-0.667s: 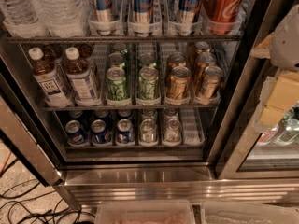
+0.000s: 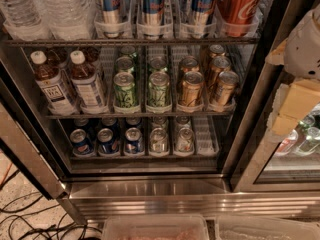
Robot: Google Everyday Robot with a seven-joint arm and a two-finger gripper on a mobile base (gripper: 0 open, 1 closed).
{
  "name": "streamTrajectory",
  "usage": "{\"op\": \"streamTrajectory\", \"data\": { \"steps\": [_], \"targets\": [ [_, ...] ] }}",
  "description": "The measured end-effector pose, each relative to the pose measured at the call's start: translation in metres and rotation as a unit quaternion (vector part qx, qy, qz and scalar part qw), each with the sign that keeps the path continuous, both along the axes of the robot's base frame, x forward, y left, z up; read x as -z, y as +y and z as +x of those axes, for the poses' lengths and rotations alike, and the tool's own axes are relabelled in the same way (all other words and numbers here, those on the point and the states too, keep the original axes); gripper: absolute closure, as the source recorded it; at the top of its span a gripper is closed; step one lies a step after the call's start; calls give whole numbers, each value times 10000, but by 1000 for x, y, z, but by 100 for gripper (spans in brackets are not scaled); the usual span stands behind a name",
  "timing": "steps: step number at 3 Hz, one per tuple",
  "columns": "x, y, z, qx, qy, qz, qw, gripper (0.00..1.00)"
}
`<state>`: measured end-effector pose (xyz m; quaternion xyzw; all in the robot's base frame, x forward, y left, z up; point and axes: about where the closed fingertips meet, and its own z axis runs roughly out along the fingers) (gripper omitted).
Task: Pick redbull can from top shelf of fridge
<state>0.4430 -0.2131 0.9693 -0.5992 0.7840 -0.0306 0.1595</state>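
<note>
Redbull can (image 2: 152, 3) stands upright on the top shelf (image 2: 75, 42) of the fridge (image 2: 150, 191), in the middle clear lane tray, with only its lower body in view. You have two more blue-and-silver cans of the same kind in the lanes to either side of it. A red cola can (image 2: 240, 4) sits in the lane just right of those, and water bottles (image 2: 60, 9) fill the left end of that shelf.

The hand (image 2: 292, 109) is at the right edge of the view, in front of the right-hand glass door (image 2: 295, 159), well apart from the cans. You cannot tell how far open it is or whether it holds anything.

On the middle rack you see tea bottles (image 2: 52, 84) on the left, green cans (image 2: 125, 89) in the centre and gold cans (image 2: 191, 88) on the right. The lowest rack has blue cans (image 2: 107, 141) on the left and silver cans (image 2: 159, 140) beside them. Cables (image 2: 30, 219) lie on the floor at lower left, and clear bins (image 2: 155, 226) sit along the bottom edge
</note>
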Motion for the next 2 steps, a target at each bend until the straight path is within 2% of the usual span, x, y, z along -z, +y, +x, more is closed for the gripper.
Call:
{"op": "streamTrajectory", "data": {
  "steps": [1,2],
  "targets": [
    [33,15,2,-7,161,175,9997,0],
    [74,36,-7,-172,194,628,9977,0]
  ]
}}
